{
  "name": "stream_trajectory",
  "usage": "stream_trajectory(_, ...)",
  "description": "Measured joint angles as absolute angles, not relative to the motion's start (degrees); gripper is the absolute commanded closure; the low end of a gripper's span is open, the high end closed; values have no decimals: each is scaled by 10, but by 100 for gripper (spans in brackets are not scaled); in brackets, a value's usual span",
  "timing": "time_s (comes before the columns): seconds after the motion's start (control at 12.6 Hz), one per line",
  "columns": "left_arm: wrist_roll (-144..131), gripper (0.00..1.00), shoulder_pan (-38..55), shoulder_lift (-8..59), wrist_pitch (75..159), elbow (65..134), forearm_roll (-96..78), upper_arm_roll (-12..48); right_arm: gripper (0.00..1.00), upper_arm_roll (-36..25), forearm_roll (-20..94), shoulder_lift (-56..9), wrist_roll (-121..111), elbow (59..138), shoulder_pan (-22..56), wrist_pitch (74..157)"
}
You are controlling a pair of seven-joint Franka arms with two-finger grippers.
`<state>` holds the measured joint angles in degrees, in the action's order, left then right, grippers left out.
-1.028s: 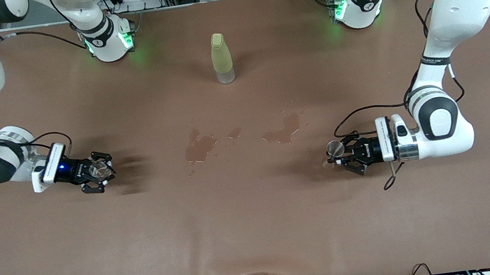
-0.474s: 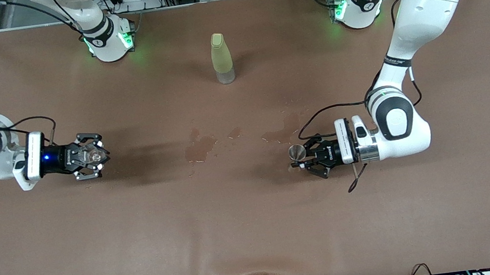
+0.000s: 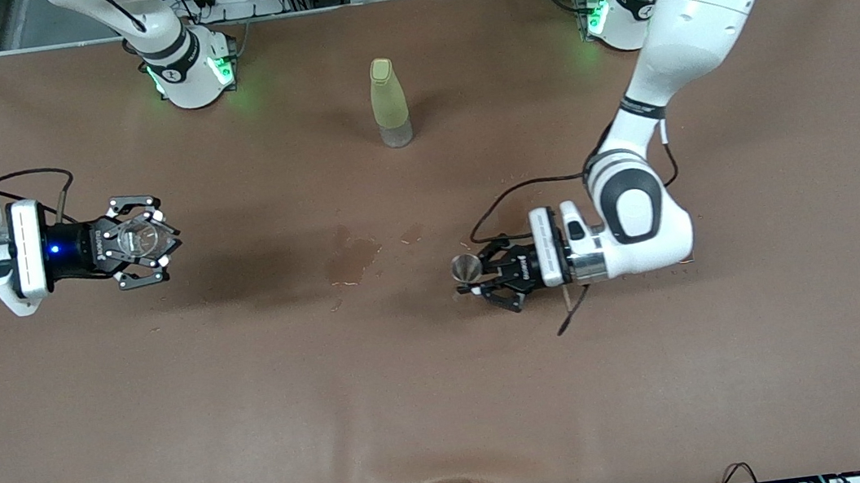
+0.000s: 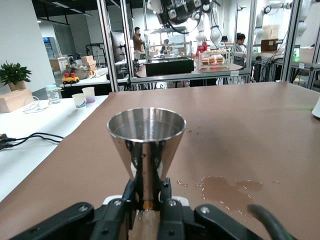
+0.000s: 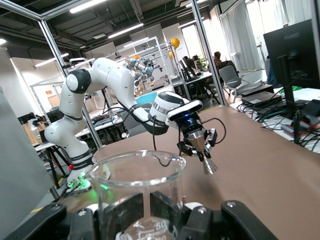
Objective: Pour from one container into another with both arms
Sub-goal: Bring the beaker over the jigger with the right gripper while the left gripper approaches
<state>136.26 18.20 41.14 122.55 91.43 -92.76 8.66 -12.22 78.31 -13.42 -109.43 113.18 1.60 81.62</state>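
The tiny clear glass cup (image 3: 141, 239) sits between the fingers of my right gripper (image 3: 151, 239), which is shut on it above the table at the right arm's end. In the right wrist view the glass cup (image 5: 134, 186) fills the foreground, with the right gripper (image 5: 151, 210) clamping its wall. My left gripper (image 3: 476, 273) is shut on the narrow lower part of the shiny silver metal cup (image 3: 467, 267), above the table's middle beside the wet stains. The left wrist view shows that metal cup (image 4: 146, 142) mouth up, pinched by the left gripper (image 4: 148, 194). Across the table the right wrist view shows the metal cup (image 5: 209, 167).
A tall yellow-green bottle (image 3: 389, 103) stands toward the robots' bases at the middle of the table. Dark wet stains (image 3: 351, 260) mark the brown cloth between the two grippers, and the stains (image 4: 229, 187) also show just past the metal cup.
The left arm has carried the metal cup toward the middle of the table. The right arm has swung the glass cup up and toward the robots' side. Both grips have stayed shut.
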Motion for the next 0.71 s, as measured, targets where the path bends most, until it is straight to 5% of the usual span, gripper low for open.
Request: stream_trajectory(0.71, 1334, 100, 266, 450, 1280, 864, -998, 86, 100, -123, 855, -120, -1040, 1165, 104, 863)
